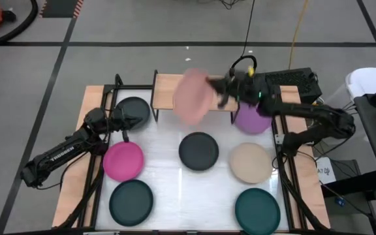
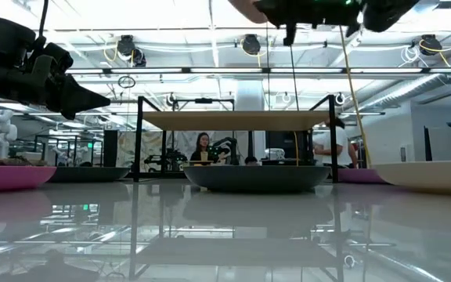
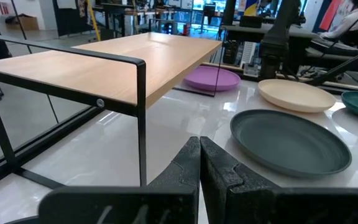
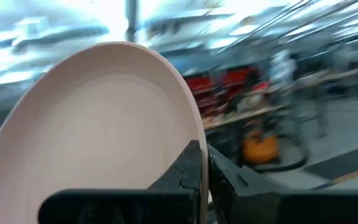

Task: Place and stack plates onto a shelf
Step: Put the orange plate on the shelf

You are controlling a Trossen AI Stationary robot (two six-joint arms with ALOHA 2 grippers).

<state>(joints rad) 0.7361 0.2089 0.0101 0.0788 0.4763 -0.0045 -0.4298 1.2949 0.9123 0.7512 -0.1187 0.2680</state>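
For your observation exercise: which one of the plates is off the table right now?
The light pink plate, gripped at its rim by the right tool and held in the air over the shelf. All the others lie flat on the tabletop.

Wooden shelf (image 2: 237, 119) on black legs at the back edge of the table; dark plate (image 2: 255, 175) in front of it, magenta plate (image 2: 10, 176) left, beige plate (image 2: 433, 174) right; people seated far behind.

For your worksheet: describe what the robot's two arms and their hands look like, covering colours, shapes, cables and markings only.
Both arms are dark, jointed and slender. The left arm bears white TROSSEN lettering; its left hand ends in two black, wedge-shaped fingers with ridged inner faces. The right arm carries a small green light and a yellow cable loop near the right hand.
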